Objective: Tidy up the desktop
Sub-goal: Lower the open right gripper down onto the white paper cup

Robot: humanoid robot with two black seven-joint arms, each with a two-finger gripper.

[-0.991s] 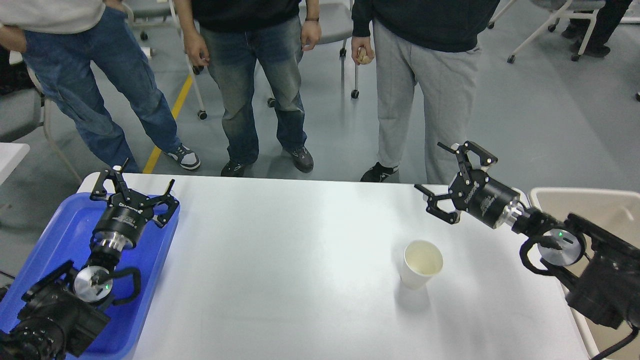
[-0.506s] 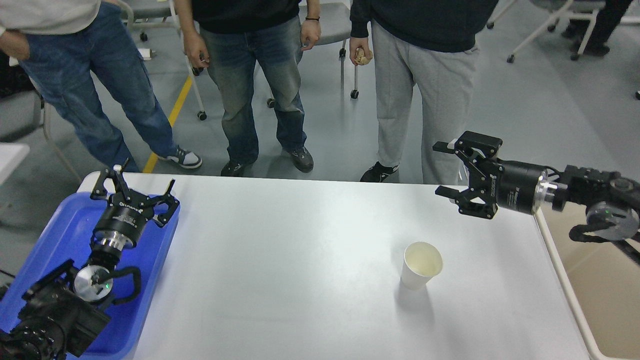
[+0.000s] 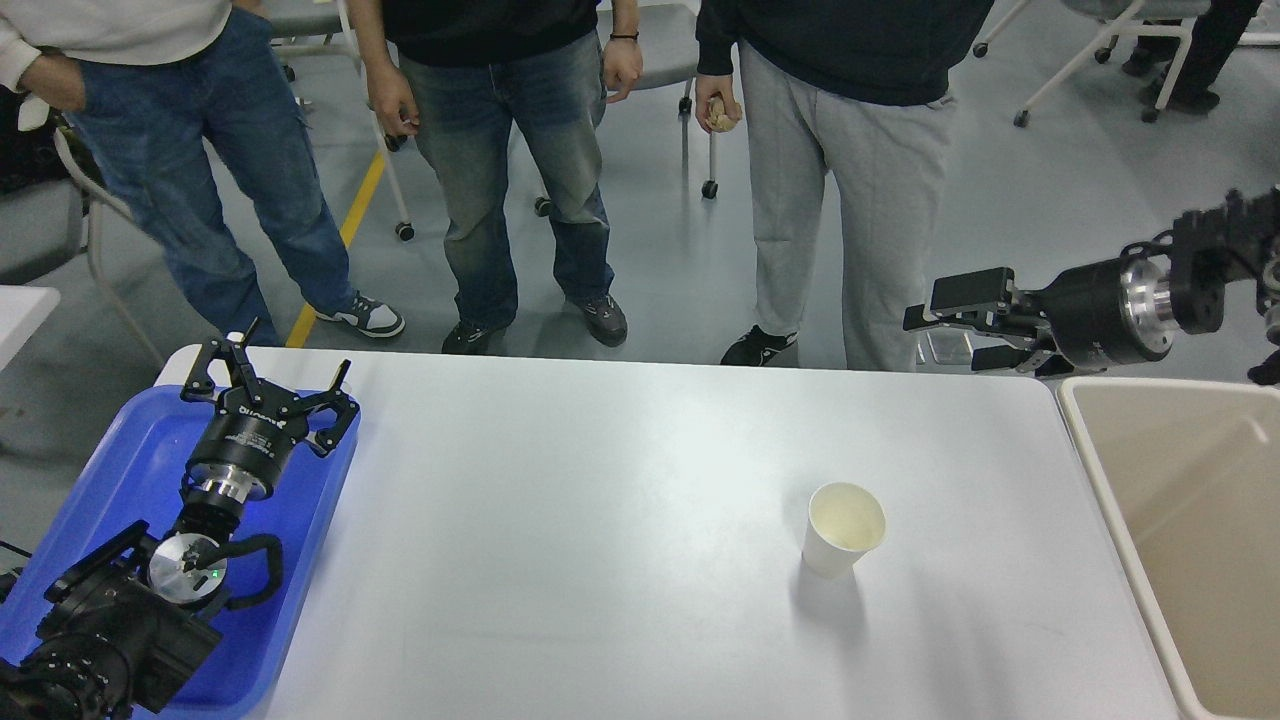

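The white desktop (image 3: 600, 520) fills the middle of the head view. A white paper cup (image 3: 843, 526) stands upright on its right half, open and empty. My left gripper (image 3: 268, 375) is open and empty above the far end of the blue tray (image 3: 110, 470) at the desktop's left edge. My right gripper (image 3: 945, 338) is open and empty. It is raised near the desktop's far right corner, pointing left, well above and behind the cup.
A beige rectangular bin (image 3: 1180, 520) stands past the desktop's right edge and looks empty. Three people (image 3: 520, 150) stand close along the far edge. Wheeled chairs (image 3: 1120, 40) stand on the grey floor behind them.
My right arm has lifted and swung back to the right, away from the cup, uncovering the beige bin. The left arm and the cup have not moved.
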